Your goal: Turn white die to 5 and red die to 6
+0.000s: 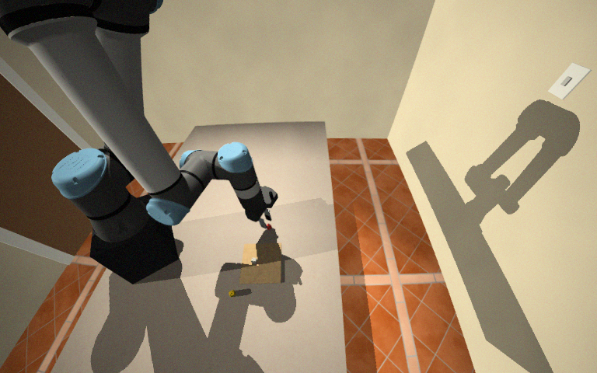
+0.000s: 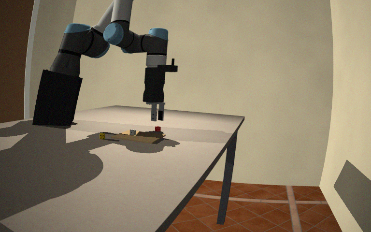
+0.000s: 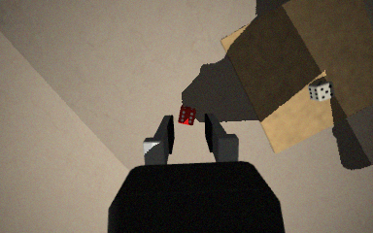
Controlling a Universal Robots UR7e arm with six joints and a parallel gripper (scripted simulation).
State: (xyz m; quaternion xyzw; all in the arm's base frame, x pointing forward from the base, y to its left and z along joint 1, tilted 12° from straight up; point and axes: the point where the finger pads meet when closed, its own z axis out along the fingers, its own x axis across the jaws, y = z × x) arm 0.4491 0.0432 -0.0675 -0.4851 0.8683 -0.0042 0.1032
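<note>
The red die (image 3: 187,116) lies on the bare table just off the tan mat (image 3: 296,68); it also shows in the exterior view (image 2: 157,128) and the top view (image 1: 268,225). My gripper (image 3: 188,125) is open and empty, pointing down, a short way above the red die, which shows between the fingertips in the wrist view. The gripper also shows in the exterior view (image 2: 157,114). The white die (image 3: 320,90) (image 2: 132,131) sits on the mat near its edge. The yellow die (image 2: 102,136) (image 1: 231,292) lies on the table off the mat.
The arm's black base (image 2: 56,96) stands at the table's far left. The table edge (image 2: 219,142) runs to the right of the mat, with tiled floor below. Heavy arm shadows cover the mat and table.
</note>
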